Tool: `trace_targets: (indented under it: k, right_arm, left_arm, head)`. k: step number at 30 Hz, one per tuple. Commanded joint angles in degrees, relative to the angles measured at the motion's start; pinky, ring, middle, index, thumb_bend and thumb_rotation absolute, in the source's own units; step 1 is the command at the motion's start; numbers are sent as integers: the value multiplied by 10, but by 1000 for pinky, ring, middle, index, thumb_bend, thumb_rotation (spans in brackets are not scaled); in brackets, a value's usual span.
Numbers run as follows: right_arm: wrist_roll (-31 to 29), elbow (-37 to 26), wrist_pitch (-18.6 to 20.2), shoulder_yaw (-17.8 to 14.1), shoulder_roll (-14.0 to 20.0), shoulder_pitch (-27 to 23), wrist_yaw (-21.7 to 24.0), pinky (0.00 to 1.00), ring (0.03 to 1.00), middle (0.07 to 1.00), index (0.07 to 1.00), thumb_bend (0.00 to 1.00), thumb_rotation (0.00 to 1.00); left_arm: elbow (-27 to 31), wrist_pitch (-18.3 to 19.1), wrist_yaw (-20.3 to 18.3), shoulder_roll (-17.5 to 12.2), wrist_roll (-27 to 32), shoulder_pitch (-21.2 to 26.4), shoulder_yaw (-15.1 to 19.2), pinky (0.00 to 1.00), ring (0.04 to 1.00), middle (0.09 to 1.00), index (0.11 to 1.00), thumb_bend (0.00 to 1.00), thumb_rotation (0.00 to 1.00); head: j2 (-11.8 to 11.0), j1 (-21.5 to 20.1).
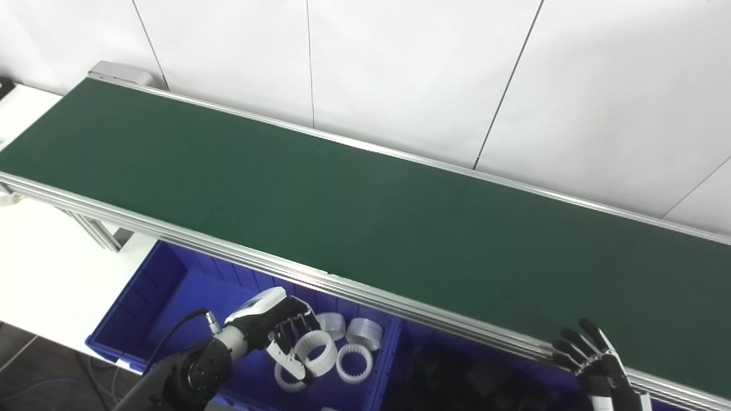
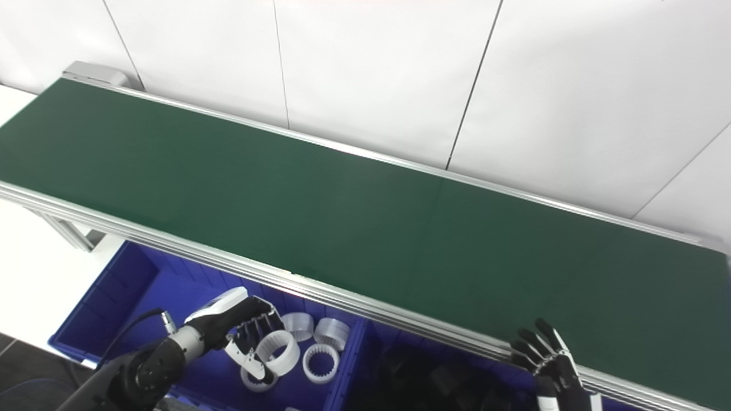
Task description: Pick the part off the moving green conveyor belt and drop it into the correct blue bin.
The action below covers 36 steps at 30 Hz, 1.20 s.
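Note:
The green conveyor belt (image 1: 365, 217) runs from upper left to lower right and carries no part. My left hand (image 1: 282, 331) hangs over the left blue bin (image 1: 154, 297), below the belt's near rail, with its fingers curled around a white toothed ring (image 1: 317, 351). Several more white rings (image 1: 354, 362) lie in that bin under the hand. My right hand (image 1: 594, 357) is at the lower right beside the belt's near rail, fingers spread and empty. A second blue bin (image 1: 457, 377) to the right holds dark parts.
The aluminium rail (image 1: 342, 285) of the conveyor overhangs the bins' far side. A white table surface (image 1: 40, 268) lies to the left of the bins. A white panelled wall (image 1: 457, 74) stands behind the belt.

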State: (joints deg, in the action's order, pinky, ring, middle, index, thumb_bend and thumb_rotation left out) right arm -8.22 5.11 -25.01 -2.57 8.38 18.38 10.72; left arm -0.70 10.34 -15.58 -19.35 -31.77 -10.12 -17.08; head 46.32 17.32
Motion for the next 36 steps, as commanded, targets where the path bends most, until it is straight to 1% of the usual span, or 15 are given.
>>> trace_targets:
  k: [1,6,8,12,15,17,18,19,20,21,24,26,29,32,36]
  right_arm:
    - [-6,-17,-18,-4,3,-4,7,677,746,793,874,712,818]
    - [-8,-19,-16,-3,2,-3,4,680,747,794,873,721,814]
    - [-8,-18,-17,-3,2,-3,5,681,748,794,873,720,815]
    - [-4,-20,-17,-2,2,-2,3,681,749,793,871,722,818]
    - [-6,-18,-17,-2,2,-3,6,682,750,795,874,717,820]
    - [-8,-16,-17,-3,2,-4,6,685,749,794,874,714,817]
    - [-9,-15,-17,-3,2,-4,6,685,749,794,874,714,809]
    - [-10,-14,-17,-3,1,-4,6,685,748,793,873,714,808]
    - [-10,-14,-17,-3,1,-4,6,683,746,791,872,711,809]
    - [-8,-14,-18,-3,1,-4,8,683,746,791,871,711,809]
    - [-6,-14,-18,-3,1,-4,7,681,746,792,872,709,820]
    - [-7,-17,-15,-2,0,-2,3,680,745,792,870,718,812]
    - [-9,-17,-16,-2,-1,-2,5,685,750,795,872,707,802]
    - [-11,-15,-18,-2,-1,-2,4,685,750,795,870,711,796]
    - [-10,-15,-18,-1,0,-2,5,686,751,797,873,725,804]
  left_arm:
    - [3,-10,8,-10,-9,11,-3,368,414,484,529,475,0]
    - [-8,-21,14,-13,-12,12,-9,360,419,492,524,475,0]
    - [-1,-3,6,-13,-18,13,-10,355,420,496,524,475,0]
    - [7,2,2,-19,-22,13,-12,352,422,499,525,475,0]
    - [30,23,-16,-26,-37,11,-18,355,431,508,524,475,0]
    - [50,41,-25,-34,-67,10,-30,351,452,543,523,473,0]
    - [58,49,-29,-38,-80,10,-34,465,576,657,505,501,24]
    - [69,61,-37,-38,-84,8,-35,504,627,706,553,567,23]
    - [77,70,-43,-39,-86,7,-36,557,706,785,692,730,7]
    - [87,83,-53,-39,-90,7,-37,562,714,793,705,746,5]
    - [105,103,-70,-42,-108,6,-40,631,833,895,848,842,0]
    - [115,115,-79,-44,-116,5,-41,670,884,959,915,898,0]
    - [130,138,-98,-44,-122,4,-39,692,912,996,968,936,0]
    - [141,146,-107,-45,-124,5,-39,693,914,1000,985,950,0]
    - [156,158,-119,-44,-136,5,-39,723,906,995,988,917,0]
  head:
    - [1,1]
    - [-1,0]
    - [-2,1]
    - [-3,0]
    - [-6,0]
    - [-7,-1]
    - [-7,-1]
    - [-8,-1]
    - [-8,-1]
    - [-9,-1]
    - [-10,-2]
    - [-12,-2]
    - [-12,-3]
    - [-12,-2]
    - [-15,-1]
